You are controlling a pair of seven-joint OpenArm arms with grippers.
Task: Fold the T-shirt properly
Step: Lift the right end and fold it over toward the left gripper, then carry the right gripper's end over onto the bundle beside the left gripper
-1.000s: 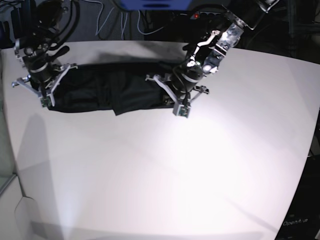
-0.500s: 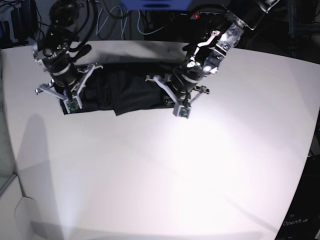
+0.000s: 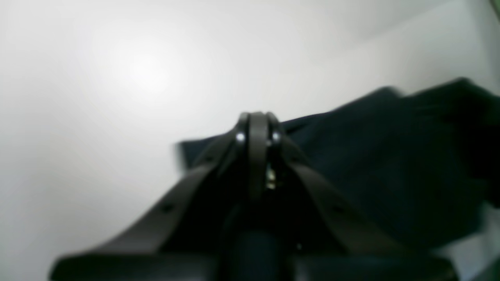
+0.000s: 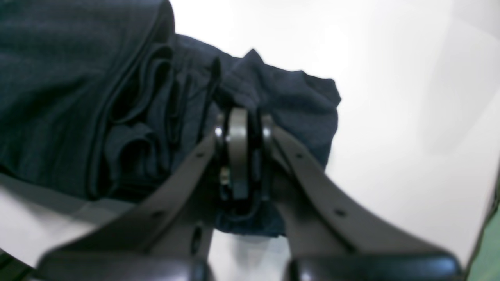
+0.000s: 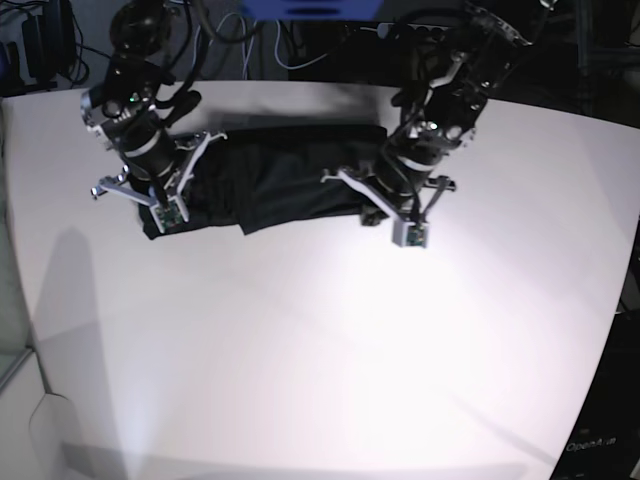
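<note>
Claws first: the left claw (image 3: 256, 117) is clenched at one end of the large plain black T-shirt of thin soft fabric (image 5: 290, 180), its tips pressed together over the cloth edge; whether fabric is actually pinched there I cannot tell. At the shirt's other end, the right claw (image 4: 239, 117) is clenched on a bunched, wrinkled fold of the same cloth. On the wide white worktop (image 5: 330, 350) the shirt lies as a narrow dark band, stretched between the two claws. Judging by that shape, the lengthwise folds look done, while the crosswise fold into a compact packet remains, and the gathered end needs smoothing. Beyond the shirt, past the worktop's rear edge, dark equipment and cables show no readable writing; the shirt bears none either.
</note>
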